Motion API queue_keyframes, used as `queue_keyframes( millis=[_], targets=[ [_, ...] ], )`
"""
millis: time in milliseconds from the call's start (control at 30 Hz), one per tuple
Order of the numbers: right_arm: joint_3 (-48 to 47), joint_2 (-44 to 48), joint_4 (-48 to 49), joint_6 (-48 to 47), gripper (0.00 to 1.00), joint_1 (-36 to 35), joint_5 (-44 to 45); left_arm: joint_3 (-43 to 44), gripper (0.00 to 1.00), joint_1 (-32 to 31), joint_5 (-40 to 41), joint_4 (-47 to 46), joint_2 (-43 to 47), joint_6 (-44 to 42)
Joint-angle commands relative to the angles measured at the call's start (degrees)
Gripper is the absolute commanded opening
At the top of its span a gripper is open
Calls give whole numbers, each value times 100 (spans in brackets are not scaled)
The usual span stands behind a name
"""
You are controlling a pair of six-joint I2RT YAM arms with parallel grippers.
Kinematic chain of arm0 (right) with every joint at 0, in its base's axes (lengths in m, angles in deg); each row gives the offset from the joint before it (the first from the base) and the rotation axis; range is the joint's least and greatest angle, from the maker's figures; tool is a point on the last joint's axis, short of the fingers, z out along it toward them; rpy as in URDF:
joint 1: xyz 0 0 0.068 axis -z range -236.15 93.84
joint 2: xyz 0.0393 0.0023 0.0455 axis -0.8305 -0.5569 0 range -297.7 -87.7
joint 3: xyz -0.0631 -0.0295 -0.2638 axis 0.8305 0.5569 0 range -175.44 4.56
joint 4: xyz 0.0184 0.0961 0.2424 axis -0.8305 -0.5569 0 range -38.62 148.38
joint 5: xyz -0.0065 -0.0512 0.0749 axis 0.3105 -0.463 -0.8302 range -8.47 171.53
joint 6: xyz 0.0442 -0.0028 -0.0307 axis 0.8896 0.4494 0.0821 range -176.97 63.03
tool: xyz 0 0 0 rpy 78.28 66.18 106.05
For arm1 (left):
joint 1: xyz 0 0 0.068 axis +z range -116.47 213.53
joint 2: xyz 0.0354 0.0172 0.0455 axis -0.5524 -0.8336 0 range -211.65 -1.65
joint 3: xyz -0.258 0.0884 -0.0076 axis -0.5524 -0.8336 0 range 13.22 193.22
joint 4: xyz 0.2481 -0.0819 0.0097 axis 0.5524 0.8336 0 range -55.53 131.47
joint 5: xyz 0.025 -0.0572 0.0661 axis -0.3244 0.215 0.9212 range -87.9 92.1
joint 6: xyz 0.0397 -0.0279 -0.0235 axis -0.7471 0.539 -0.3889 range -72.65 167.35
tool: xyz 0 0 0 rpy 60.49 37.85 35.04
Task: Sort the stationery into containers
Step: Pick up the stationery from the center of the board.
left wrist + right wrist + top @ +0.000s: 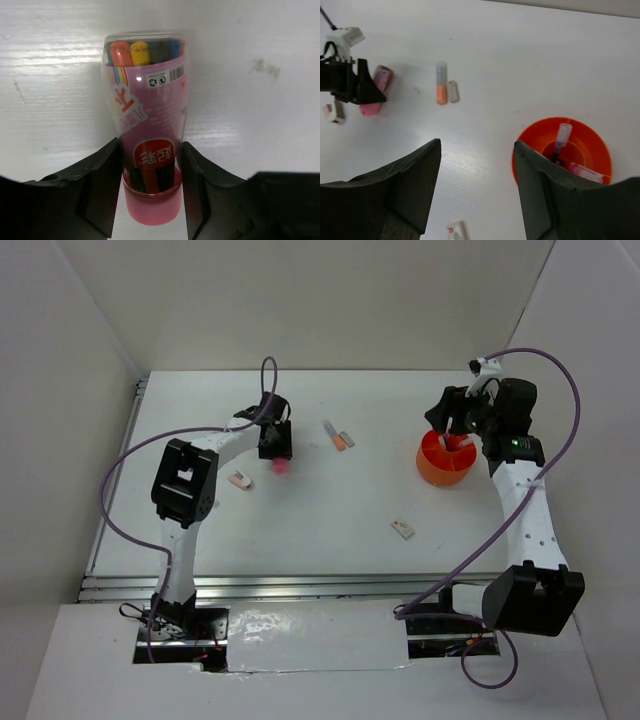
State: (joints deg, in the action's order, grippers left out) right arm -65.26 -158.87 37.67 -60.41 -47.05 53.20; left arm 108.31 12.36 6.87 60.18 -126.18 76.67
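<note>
The pink stubby tube (148, 115), clear with coloured pens inside, lies on the table between my left gripper's (150, 149) fingers, which press its narrow end from both sides. In the top view the left gripper (276, 447) is at the table's middle left, with the tube (281, 468) at its tip. My right gripper (477, 172) is open and empty, hovering by the orange tub (530, 142), which stands at the right (428, 469). A lilac pen (563, 136) and a pink item (585, 173) are in the tub.
An orange block with a clear cap (335, 437) and a small grey-white block (347, 438) lie mid-table. A white eraser (403, 529) lies nearer the front. A pink-white eraser (239, 480) lies by the left arm. White walls enclose the table.
</note>
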Motion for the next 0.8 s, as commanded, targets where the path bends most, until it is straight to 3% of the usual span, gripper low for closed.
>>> queue_keyframes(
  millis=[0, 33, 67, 100, 167, 333, 400, 567, 767],
  targets=[
    [39, 60, 5, 247, 67, -250, -470, -324, 35, -98, -651, -348, 315, -628],
    [91, 60, 49, 291, 69, -295, -680, -368, 29, -133, -766, -348, 411, -882],
    [109, 60, 76, 492, 70, -373, -795, -394, 8, -151, -889, -365, 464, -971],
    [135, 60, 111, 581, 75, -409, -909, -508, 0, -168, -1291, -400, 560, -1085],
    [232, 43, 260, 862, 84, -471, -1269, -719, 0, -125, -1942, -671, 894, -1437],
    [460, -63, 787, 1669, 99, -681, -1937, -1493, 0, 51, -4930, -1595, 1738, -1430],
    [478, -194, 1023, 2029, 100, -760, -2307, -1712, 0, -1, -5650, -1963, 2088, -1237],
    [496, -651, 1622, 2970, 100, -875, -3070, -2512, 0, -229, -5945, -3300, 3144, -884],
    [338, -801, 2027, 3560, 100, -1542, -3221, -2355, 0, -642, -5628, -2976, 3778, -1253]
  ],
)
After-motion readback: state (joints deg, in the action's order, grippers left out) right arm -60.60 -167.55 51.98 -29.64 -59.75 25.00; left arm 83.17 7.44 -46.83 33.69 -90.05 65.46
